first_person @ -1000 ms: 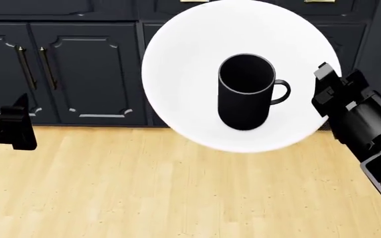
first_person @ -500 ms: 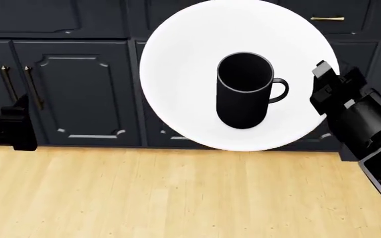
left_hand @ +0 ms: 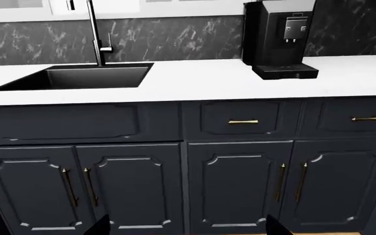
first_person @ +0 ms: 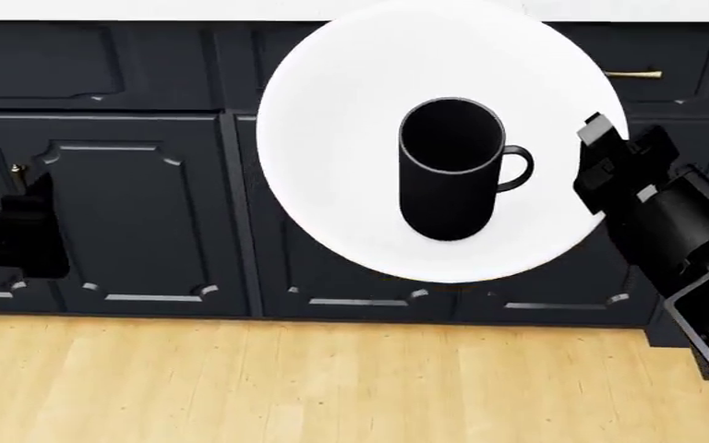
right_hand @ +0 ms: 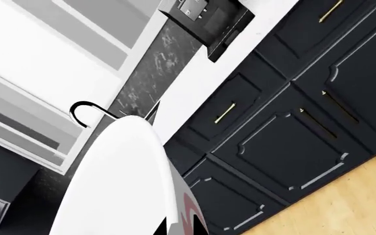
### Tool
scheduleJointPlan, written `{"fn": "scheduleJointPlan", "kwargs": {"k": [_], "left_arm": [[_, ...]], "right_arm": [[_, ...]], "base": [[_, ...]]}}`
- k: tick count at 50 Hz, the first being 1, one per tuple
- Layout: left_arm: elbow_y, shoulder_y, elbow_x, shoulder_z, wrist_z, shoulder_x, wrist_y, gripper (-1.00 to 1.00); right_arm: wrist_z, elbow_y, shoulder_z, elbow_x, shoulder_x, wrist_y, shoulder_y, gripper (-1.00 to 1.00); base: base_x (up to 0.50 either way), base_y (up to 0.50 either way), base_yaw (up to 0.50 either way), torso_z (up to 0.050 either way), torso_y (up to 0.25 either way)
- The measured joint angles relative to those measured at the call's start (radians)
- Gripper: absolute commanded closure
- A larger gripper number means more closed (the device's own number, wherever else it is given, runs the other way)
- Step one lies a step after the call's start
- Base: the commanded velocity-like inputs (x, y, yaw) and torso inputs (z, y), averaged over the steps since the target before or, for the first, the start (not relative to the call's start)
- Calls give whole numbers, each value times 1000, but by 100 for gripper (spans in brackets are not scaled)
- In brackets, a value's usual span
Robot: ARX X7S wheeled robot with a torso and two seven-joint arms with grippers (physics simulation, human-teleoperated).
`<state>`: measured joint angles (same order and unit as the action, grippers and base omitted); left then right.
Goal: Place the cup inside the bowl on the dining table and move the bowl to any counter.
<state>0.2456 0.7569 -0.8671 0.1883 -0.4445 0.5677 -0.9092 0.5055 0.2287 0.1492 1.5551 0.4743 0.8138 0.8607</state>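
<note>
The wide white bowl (first_person: pixel 354 185) is held up in the air in front of dark cabinets, with the black cup (first_person: pixel 450 171) standing upright inside it, handle to the right. My right gripper (first_person: pixel 601 166) is shut on the bowl's right rim; the right wrist view shows the bowl (right_hand: pixel 116 181) edge-on between the fingers, with the gripper (right_hand: pixel 178 227) clamped on it. My left gripper (first_person: pixel 34 235) hangs at the left, open and empty, with its fingertips wide apart in the left wrist view (left_hand: pixel 184 230). The counter (left_hand: pixel 201 81) lies ahead, above the cabinets. The dining table is out of view.
The counter holds a black inset sink (left_hand: pixel 83 77) with a faucet (left_hand: pixel 95 29) and a black coffee machine (left_hand: pixel 279 39). Its white edge shows at the top of the head view (first_person: pixel 108 7). Dark cabinet doors (first_person: pixel 145 212) stand below, with wooden floor (first_person: pixel 330 388) in front.
The cabinets have come nearer and sit lower in the head view; the counter's white edge now shows at the top. The bowl with the cup stays held in the right gripper.
</note>
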Motion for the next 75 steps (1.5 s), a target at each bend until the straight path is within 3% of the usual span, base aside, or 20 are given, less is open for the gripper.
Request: {"fn": "scheduleJointPlan", "kwargs": {"k": [38,75], "left_arm": [[-5,-11,-4,-2,-2,5,13,-100],[-11,-25,-5,-5,-3,9,31,-100]], "right_arm": [[-5,-6,-8,2,2,-5,-19,100],[-6,0,-26,0,-6,-11,-21,100]], "base": [[500,22,0,0,2],[399,317,0,0,1]]}}
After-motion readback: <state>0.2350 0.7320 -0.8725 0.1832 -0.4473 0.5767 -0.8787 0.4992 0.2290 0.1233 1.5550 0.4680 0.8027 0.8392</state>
